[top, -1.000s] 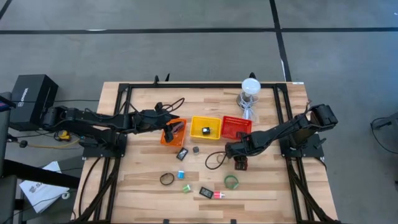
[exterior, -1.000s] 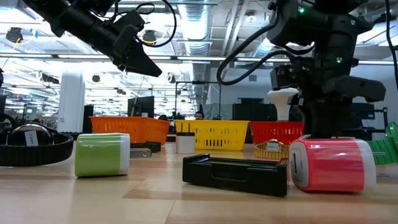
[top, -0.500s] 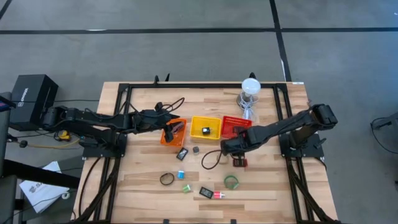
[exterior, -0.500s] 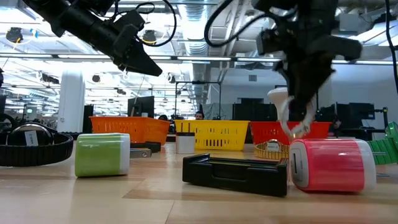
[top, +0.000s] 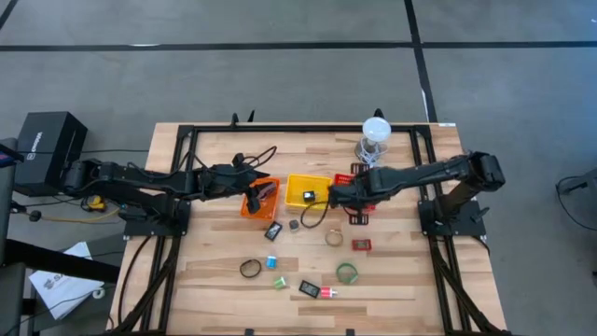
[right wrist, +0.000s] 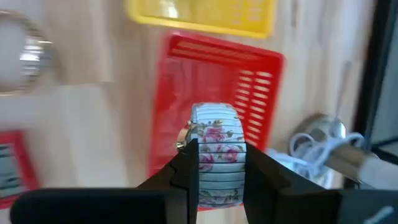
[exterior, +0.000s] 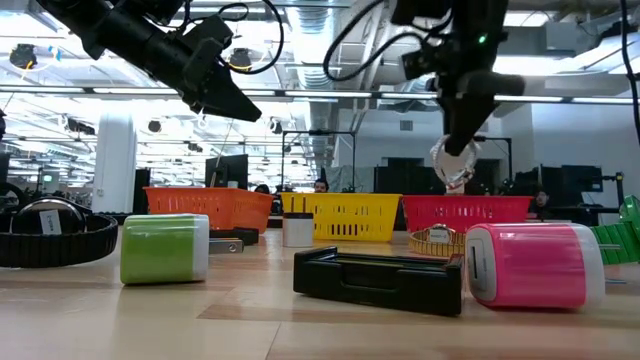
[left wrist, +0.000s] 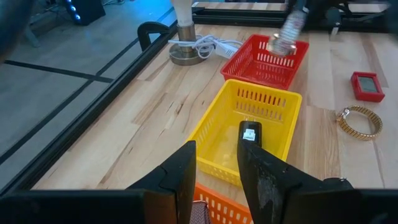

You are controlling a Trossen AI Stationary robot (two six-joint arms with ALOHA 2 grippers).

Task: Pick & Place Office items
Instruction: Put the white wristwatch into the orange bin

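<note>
Since a second ago my right gripper has swung from the table in front of the red basket to hover above that basket, clenched on a floral-patterned watch band. Left behind in front of the basket lie a gold bracelet and small red piece. My left gripper, fingers slightly parted and holding nothing, stays over the orange basket.

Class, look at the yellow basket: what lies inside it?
One small black item with a white label lies in the yellow basket. The left end effector's fingers cover the basket's near corner, so anything there cannot be seen.
</note>
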